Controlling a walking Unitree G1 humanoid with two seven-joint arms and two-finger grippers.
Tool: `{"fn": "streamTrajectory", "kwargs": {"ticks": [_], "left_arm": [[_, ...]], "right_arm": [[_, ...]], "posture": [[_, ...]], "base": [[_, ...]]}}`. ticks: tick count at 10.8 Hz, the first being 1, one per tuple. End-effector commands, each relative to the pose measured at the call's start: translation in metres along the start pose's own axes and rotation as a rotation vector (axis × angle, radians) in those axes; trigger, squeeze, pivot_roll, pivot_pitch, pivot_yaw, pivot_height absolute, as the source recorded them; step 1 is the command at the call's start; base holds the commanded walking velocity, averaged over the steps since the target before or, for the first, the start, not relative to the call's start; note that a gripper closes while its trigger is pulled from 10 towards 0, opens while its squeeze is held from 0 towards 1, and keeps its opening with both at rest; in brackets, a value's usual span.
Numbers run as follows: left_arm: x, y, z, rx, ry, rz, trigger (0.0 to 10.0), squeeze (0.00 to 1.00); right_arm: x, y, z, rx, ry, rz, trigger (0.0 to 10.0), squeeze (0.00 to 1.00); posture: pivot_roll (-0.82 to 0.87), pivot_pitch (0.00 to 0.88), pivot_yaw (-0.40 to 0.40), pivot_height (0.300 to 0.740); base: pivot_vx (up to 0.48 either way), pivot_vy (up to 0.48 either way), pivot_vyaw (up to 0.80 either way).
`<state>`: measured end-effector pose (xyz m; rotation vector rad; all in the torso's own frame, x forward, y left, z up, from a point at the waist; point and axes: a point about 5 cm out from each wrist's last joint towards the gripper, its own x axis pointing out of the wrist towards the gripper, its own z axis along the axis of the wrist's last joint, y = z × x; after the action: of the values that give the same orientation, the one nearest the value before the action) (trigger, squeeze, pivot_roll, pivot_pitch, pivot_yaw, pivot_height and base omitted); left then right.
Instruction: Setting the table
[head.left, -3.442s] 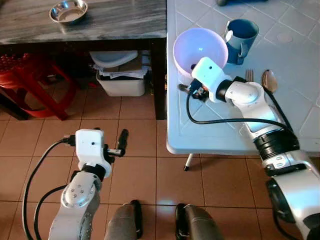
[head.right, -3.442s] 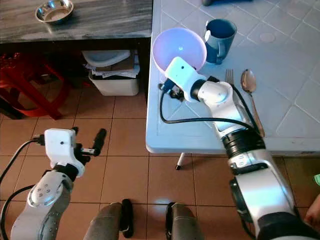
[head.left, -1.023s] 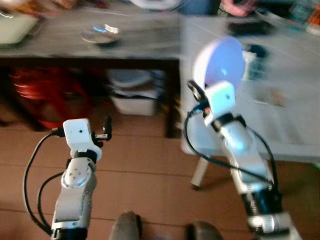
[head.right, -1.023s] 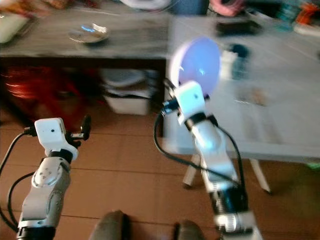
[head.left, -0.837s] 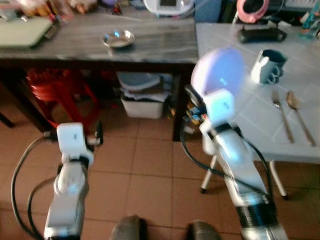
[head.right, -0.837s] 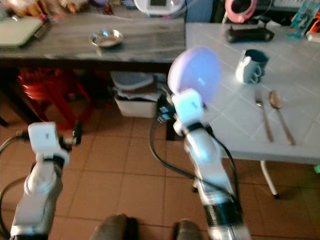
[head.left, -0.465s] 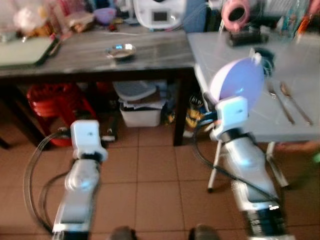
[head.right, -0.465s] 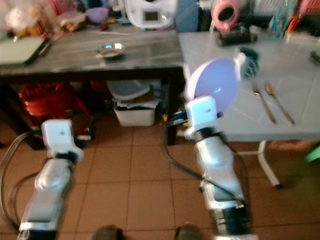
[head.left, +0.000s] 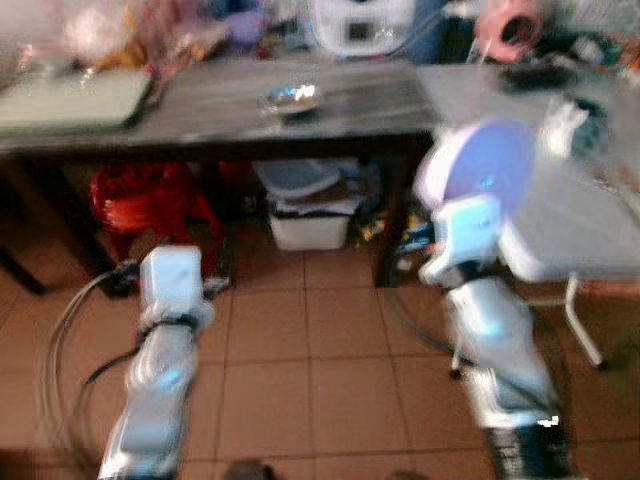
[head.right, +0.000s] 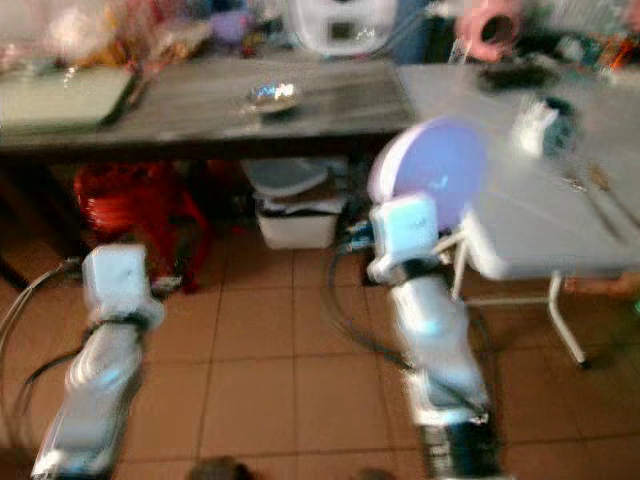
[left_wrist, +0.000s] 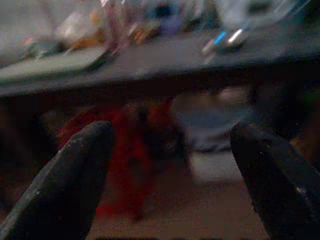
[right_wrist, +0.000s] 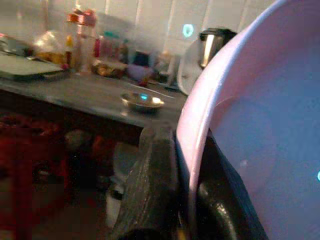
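My right gripper (right_wrist: 192, 200) is shut on the rim of a lavender bowl (head.left: 478, 170), one finger (right_wrist: 155, 185) on the outside and one inside. The bowl is in the air, tipped on its edge, beside the near corner of the white table (head.right: 520, 230). A blue mug (head.right: 545, 125) stands blurred on that table, further back. My left gripper (left_wrist: 175, 170) is open with nothing between its fingers; its arm (head.left: 170, 285) is held at about table-top height over the tiled floor, facing the dark table.
A dark wooden table (head.left: 200, 110) on the left carries a small steel bowl (head.left: 290, 97), a white appliance (head.left: 360, 20) and clutter. Under it stand a red stool (head.left: 145, 195) and a white bin (head.left: 310, 215). Tiled floor lies before me.
The whole picture has shifted and blurred, so the camera has moved back and up. The bowl, on the white table 3.4 s ago, is lifted off it and tipped. The left gripper stays open.
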<state>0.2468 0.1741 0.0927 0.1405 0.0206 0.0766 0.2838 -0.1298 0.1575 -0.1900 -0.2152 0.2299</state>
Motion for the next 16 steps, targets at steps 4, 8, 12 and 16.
{"fn": "streamTrajectory", "kwargs": {"ticks": [4,8,12,16], "left_arm": [[0.005,-0.009,0.012,0.020,-0.058,-0.027,10.0,0.00],[0.004,-0.023,0.015,-0.003,-0.072,-0.088,10.0,0.00],[0.005,-0.029,0.017,-0.018,-0.076,-0.131,10.0,0.00],[0.004,-0.032,0.017,-0.029,-0.079,-0.160,10.0,0.00]], "right_arm": [[0.000,-0.011,0.003,-0.016,-0.001,-0.036,10.0,0.00],[0.009,-0.011,0.008,-0.021,-0.023,-0.052,10.0,0.00],[0.015,-0.011,0.009,-0.019,-0.024,-0.068,10.0,0.00],[0.020,-0.010,0.006,0.001,-0.004,-0.080,10.0,0.00]], "posture": [[-0.02,0.032,0.036,0.740],[-0.01,0.035,0.041,0.740],[-0.01,0.035,0.038,0.740],[-0.01,0.031,0.039,0.740]], "base": [[0.477,0.000,0.51],[0.480,0.000,0.00],[0.470,0.000,0.00],[0.458,0.000,-0.37]]}}
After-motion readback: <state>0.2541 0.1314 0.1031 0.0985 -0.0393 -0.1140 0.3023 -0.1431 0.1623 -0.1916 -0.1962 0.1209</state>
